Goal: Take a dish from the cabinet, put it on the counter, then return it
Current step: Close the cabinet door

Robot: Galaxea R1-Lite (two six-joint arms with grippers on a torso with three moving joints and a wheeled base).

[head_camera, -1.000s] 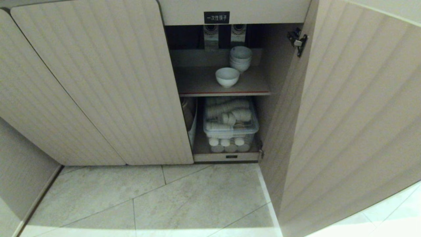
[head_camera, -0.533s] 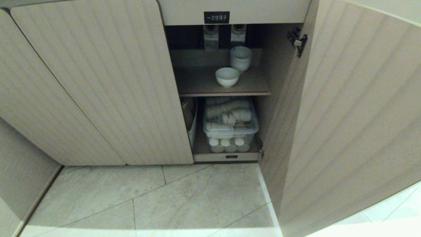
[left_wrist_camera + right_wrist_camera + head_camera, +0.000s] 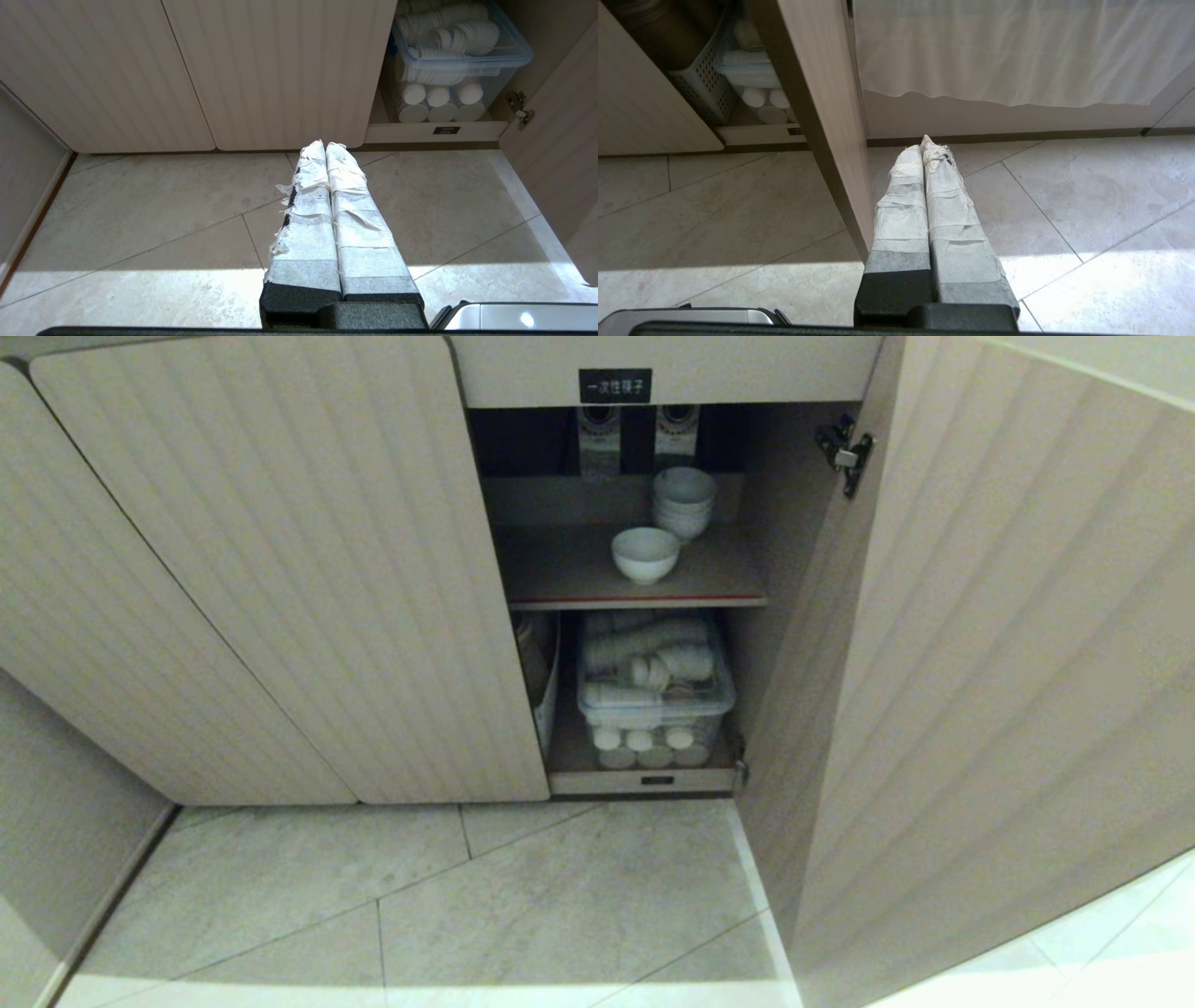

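Nothing in the head view has shifted since the earlier frames; bowls, doors and floor sit exactly as before.

Cabinet [image 3: 280,569]: beige wood-grain, vertically fluted doors with rounded corners. Right-hand door [image 3: 1008,663] swung open, metal hinge [image 3: 846,450] exposed. Small black label [image 3: 614,385] with white characters on the panel above the opening.

Upper shelf [image 3: 569,574]: flat board, red-edged front. Dish [image 3: 645,554]: small round white ceramic bowl, glossy, on a narrow foot, upright near the shelf's front, standing alone. Stack of like white bowls [image 3: 683,501]: just behind it, toward the right.

Lower compartment: clear plastic lidded bin [image 3: 653,686], blue-rimmed in the left wrist view, packed with white ribbed paper cups lying on their sides. Perforated grey basket [image 3: 703,88] beside it.

Floor [image 3: 467,905]: large pale stone-look tiles, thin grout lines.

Left gripper [image 3: 325,145]: two long fingers wrapped in frayed white tape, pressed together, empty, low over the tiles before the closed door.

Right gripper [image 3: 927,142]: same taped fingers, clenched on nothing, over the floor on the outer side of the open door's edge; white curtain [image 3: 1017,51] hanging beyond.
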